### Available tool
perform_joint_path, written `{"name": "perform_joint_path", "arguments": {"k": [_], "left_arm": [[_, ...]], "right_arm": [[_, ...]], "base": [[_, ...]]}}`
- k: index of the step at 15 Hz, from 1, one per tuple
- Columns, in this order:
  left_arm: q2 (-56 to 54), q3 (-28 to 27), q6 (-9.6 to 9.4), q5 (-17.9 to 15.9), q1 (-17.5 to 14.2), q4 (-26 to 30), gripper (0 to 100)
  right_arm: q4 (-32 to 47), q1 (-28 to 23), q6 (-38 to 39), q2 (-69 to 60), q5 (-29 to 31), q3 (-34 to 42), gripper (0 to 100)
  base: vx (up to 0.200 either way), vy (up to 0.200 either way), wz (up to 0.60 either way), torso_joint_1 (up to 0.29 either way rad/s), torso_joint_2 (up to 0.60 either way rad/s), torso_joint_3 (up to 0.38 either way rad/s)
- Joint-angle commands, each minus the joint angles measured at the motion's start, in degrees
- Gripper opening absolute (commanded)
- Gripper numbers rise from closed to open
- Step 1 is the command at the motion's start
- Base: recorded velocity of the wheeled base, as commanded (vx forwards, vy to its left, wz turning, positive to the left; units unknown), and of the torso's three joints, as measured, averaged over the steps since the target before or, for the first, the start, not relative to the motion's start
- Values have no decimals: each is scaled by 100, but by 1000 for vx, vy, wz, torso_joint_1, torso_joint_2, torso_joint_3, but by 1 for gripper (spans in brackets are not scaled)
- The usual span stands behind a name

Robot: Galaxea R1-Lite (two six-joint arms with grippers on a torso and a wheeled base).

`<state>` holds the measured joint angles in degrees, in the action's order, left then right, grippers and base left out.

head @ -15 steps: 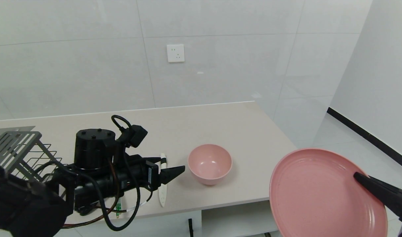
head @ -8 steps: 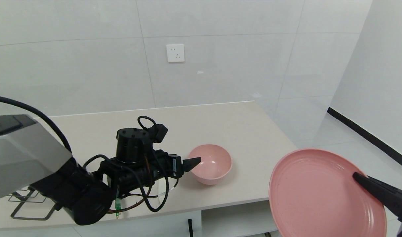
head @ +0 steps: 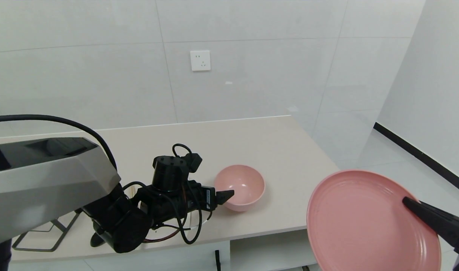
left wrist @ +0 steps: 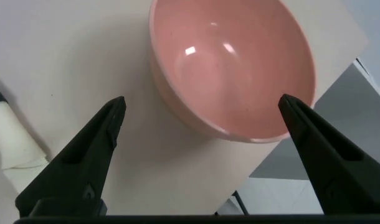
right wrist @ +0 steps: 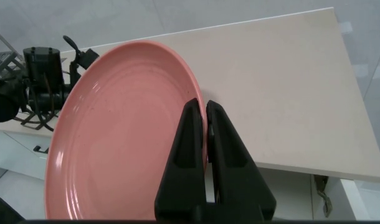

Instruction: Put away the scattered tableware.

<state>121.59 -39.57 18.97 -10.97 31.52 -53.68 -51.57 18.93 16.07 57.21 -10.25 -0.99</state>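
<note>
Your left gripper (head: 226, 195) has slid right to the round pink bowl (head: 240, 186) mid-counter on the pale countertop (head: 274, 150) — jaws wide, ready to close. Right gripper (right wrist: 203, 109) stays clamped on the flat pink plate (head: 365, 222), near right.

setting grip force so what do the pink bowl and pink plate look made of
Pink bowl: likely plastic or melamine, smooth and glossy with sharp highlights. Pink plate: apparently the same, smooth glossy surface with moulded concentric rings.
</note>
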Motion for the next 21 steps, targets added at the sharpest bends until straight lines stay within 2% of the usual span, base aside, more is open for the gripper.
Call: {"name": "perform_joint_path", "arguments": {"k": [1,9,11,12,15,19,20,21], "left_arm": [[269,-139,2,-1,12,-20,100],[550,-517,-7,-1,38,50,100],[568,-508,-16,-1,47,287,100],[568,-499,-16,-1,82,454,0],[436,-517,-69,25,99,384,0],[-215,-455,-341,25,3,393,0],[-443,-429,-517,42,-76,384,0],[-566,-385,-772,148,-138,349,0]], "right_arm": [[-3,5,2,9,-3,2,0],[-3,5,2,-8,-3,2,0],[-3,5,2,-8,-3,-7,0],[-3,5,2,-17,-3,-7,0],[-3,-4,2,-17,-3,-16,0],[-3,5,-7,-26,-3,-16,0],[-3,5,-7,-26,-3,-16,0],[-3,5,-7,-26,-3,-16,0]], "base": [[0,0,0,0,0,0],[0,0,0,0,0,0],[0,0,0,0,0,0],[0,0,0,0,0,0],[0,0,0,0,0,0],[0,0,0,0,0,0],[0,0,0,0,0,0],[0,0,0,0,0,0]]}}
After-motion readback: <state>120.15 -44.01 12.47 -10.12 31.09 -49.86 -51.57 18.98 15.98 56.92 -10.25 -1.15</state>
